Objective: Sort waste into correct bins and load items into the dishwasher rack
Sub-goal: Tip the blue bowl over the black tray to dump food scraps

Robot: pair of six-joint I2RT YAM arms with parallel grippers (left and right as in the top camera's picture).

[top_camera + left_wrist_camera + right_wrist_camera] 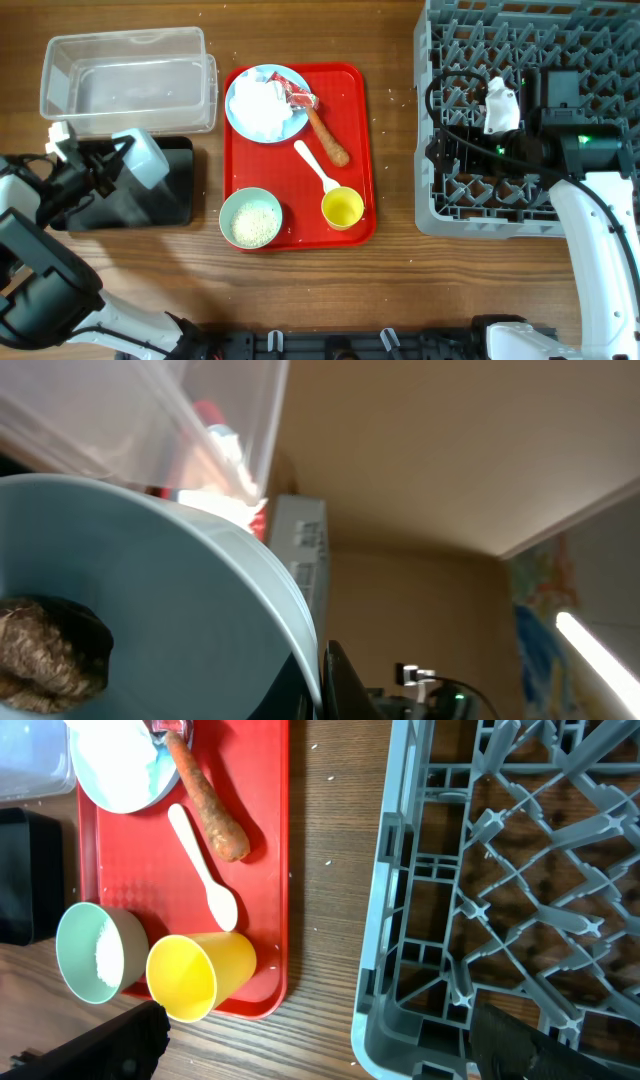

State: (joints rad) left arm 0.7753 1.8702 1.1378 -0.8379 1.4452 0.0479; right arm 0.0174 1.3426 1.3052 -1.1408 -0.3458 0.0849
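Wooden tabletop (395, 265) carries a red tray (360, 120); left of that tray, the left end effector (115, 165) grips a tilted light blue bowl (148, 158) over the black tray (180, 195), a brown food lump (45, 650) inside the bowl; right of the red tray, the right end effector (315, 1035) hangs spread wide over the dishwasher rack (450, 215).

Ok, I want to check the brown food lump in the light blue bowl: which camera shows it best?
The left wrist view: the brown food lump lies close up inside the tilted light blue bowl. Overhead shows that bowl only from outside, above the black tray, so the lump is hidden. The right wrist view shows neither.
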